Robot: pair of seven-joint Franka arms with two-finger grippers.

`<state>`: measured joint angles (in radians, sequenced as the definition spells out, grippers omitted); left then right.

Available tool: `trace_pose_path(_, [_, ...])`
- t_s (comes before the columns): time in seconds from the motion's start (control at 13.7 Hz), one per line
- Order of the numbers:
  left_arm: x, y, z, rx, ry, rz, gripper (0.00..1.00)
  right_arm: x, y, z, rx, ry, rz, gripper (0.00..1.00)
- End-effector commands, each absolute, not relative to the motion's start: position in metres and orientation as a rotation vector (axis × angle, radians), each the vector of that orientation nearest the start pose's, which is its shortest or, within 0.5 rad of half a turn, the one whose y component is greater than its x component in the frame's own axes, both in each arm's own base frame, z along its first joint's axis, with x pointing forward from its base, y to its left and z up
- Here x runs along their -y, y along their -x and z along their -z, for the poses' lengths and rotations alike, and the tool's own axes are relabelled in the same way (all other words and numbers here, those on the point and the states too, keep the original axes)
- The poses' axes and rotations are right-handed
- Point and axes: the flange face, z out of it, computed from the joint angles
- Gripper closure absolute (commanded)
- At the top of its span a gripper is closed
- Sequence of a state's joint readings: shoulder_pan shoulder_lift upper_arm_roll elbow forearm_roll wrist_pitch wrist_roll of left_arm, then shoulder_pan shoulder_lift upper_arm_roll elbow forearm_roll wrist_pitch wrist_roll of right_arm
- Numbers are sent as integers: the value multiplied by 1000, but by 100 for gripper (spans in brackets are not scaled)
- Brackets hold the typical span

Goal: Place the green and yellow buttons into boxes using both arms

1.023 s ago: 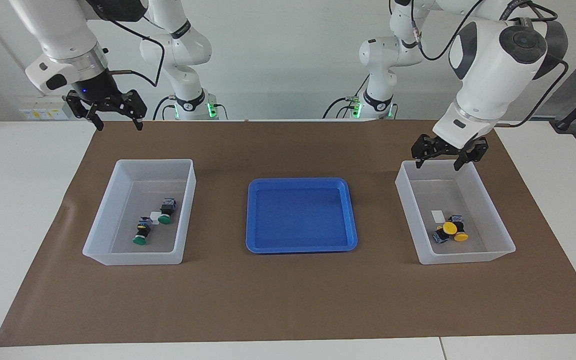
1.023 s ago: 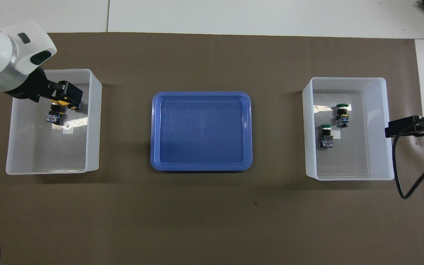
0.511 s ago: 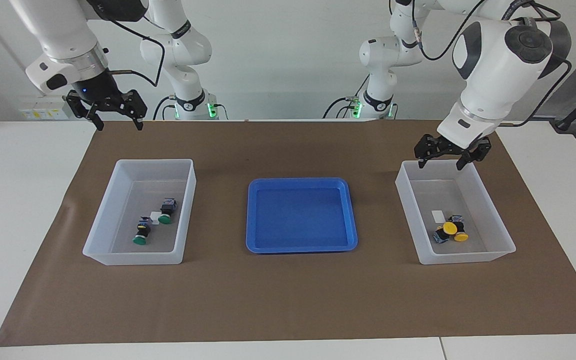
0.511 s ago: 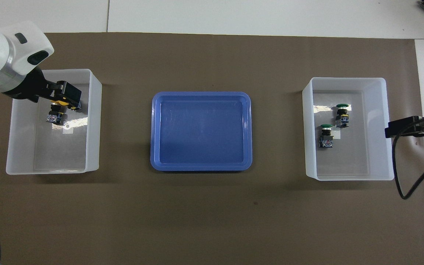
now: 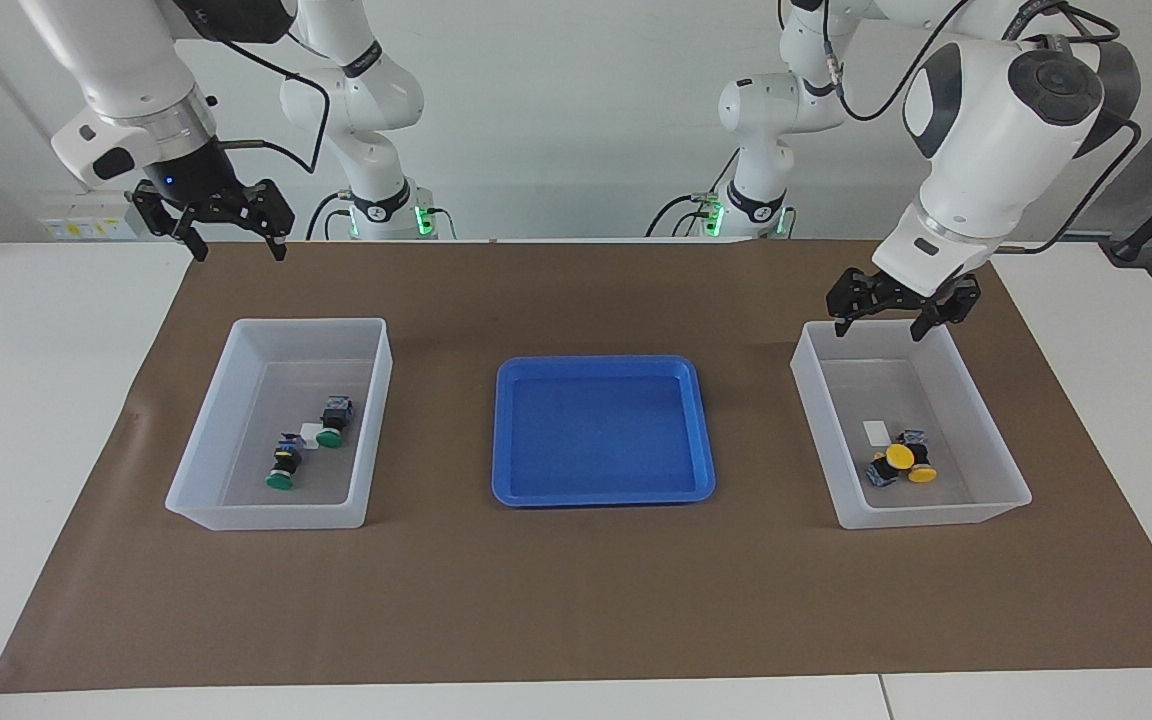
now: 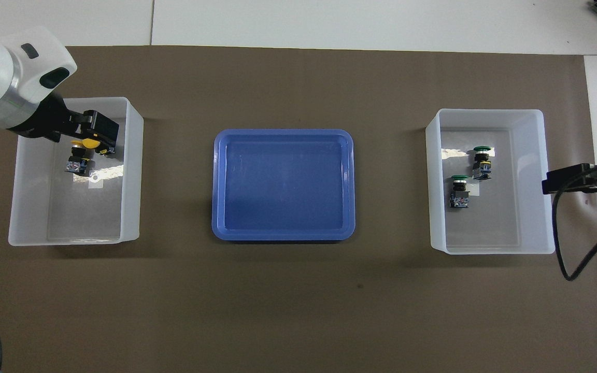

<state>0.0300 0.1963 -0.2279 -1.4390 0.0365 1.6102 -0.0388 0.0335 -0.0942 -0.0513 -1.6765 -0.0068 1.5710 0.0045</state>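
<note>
Translucent bins hold the round-capped buttons: we see green ones in one bin, yellow ones in the other. Left gripper, spread and empty, hangs over the yellow bin; right gripper, spread, over the mat. Overhead, the left one partly hides one yellow button.

Legible text: none. Small white label inside the box with the yellow buttons: no writing can be made out. Small white label inside the box with the green buttons: likewise unreadable. Markings on the button bodies and the arm joints: too small to read.
</note>
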Motion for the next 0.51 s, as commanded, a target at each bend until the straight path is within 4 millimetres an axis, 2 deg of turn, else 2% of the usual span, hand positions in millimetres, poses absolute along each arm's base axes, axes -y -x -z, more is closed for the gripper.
trace_pose_path(0.0, [102,-596,-574,-234,3145,-6,0,12,-520,-628,-43,3145,-3,0])
trace_pose_path(0.22, [104,-591,-563,-236,3141,42,0,12,-520,-628,-43,3145,0,0])
trace_pose_path(0.44, [109,-592,-567,-255,3140,68,0,12,-520,-628,-43,3144,0,0])
